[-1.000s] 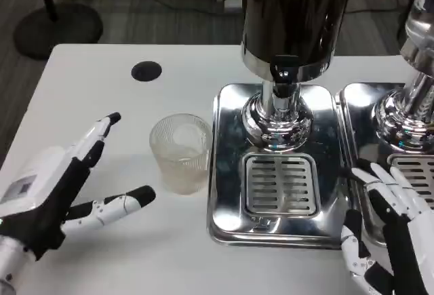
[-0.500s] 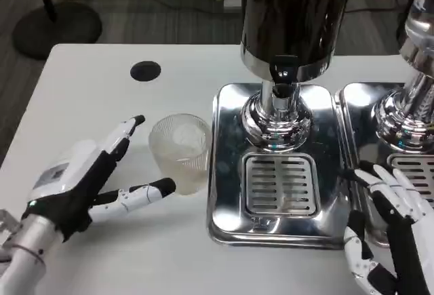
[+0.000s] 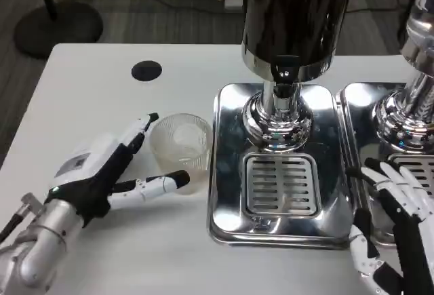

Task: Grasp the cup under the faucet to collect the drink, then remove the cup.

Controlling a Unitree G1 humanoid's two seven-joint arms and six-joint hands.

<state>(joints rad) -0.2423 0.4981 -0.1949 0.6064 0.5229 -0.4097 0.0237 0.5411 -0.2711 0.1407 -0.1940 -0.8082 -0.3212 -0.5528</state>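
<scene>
Head view: white table, grey carpet beyond; left robot hand and right robot hand spread, empty

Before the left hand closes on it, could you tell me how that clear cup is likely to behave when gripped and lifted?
The cup looks empty and thin-walled, so it is probably light and may slide or tip if the left hand nudges it. Its ribbed, translucent wall suggests plastic, which may flex under a hard squeeze. It stands upright on the smooth table.
</scene>
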